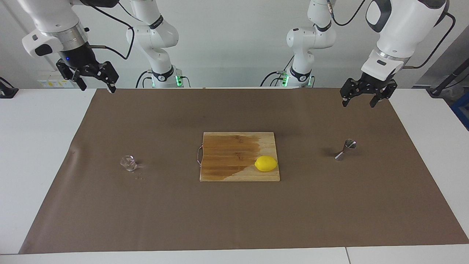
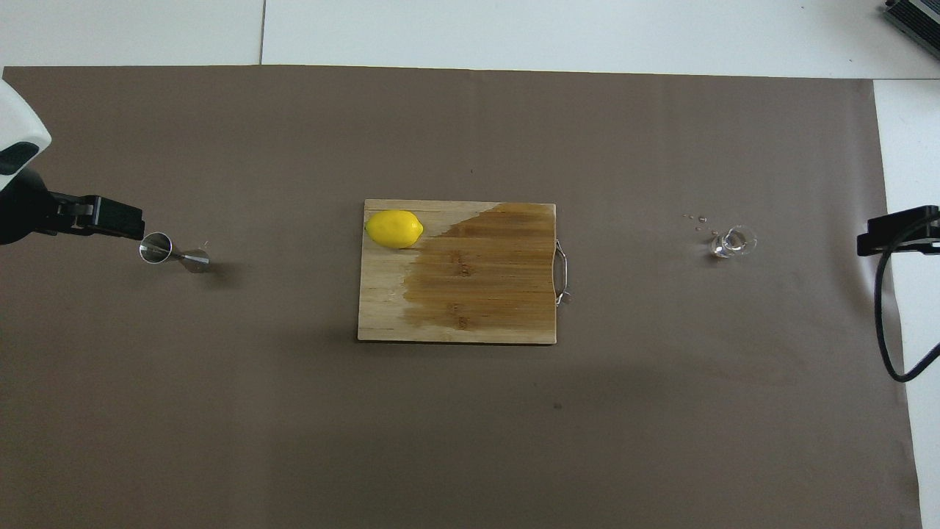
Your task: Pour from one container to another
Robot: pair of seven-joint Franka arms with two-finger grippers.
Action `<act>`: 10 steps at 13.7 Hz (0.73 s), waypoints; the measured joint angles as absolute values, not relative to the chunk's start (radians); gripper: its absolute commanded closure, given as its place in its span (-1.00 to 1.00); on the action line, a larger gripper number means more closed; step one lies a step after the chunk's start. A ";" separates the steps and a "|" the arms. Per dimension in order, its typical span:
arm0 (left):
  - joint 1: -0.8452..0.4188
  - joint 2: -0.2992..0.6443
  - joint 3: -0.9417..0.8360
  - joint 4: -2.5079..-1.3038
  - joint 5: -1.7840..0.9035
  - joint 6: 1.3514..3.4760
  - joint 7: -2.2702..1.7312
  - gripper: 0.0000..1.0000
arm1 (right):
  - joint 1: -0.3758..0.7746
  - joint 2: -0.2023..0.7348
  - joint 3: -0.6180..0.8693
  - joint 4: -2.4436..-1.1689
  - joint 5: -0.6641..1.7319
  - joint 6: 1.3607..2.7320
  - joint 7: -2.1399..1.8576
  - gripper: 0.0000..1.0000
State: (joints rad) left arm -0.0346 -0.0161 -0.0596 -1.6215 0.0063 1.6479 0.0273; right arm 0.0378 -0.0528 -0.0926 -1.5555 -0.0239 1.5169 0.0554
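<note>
Jigger (image 1: 345,149) on mat, well below left fingers (image 1: 374,102).

you're in a robotics lab: 2 white arms on bases with green lights, trailing cables, a plain white wall, brown paper (image 1: 234,212) over a white tabletop (image 1: 36,146).

On the brown paper mat (image 1: 234,220) the wooden cutting board (image 1: 227,165) lies in the middle with the yellow lemon (image 1: 266,163) on it, between the small steel hourglass-shaped jigger (image 1: 344,149) toward the left arm's end and the tiny clear glass cup (image 1: 128,163) toward the right arm's end.
</note>
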 measured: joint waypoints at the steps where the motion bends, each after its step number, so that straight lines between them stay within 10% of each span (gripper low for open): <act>1: -0.035 -0.016 -0.060 -1.622 0.006 1.647 0.027 -1.00 | 0.038 -0.053 -0.093 -1.556 -0.024 1.517 0.055 -1.00; 10: -0.030 -0.025 -0.051 -1.669 -0.018 1.614 0.009 -1.00 | 0.038 -0.053 -0.093 -1.556 -0.024 1.517 0.055 -1.00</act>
State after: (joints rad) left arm -0.0304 -0.0249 -0.0509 -1.6693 -0.0178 1.6144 0.0091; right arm 0.0378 -0.0529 -0.0926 -1.5556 -0.0239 1.5169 0.0554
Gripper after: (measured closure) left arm 0.000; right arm 0.000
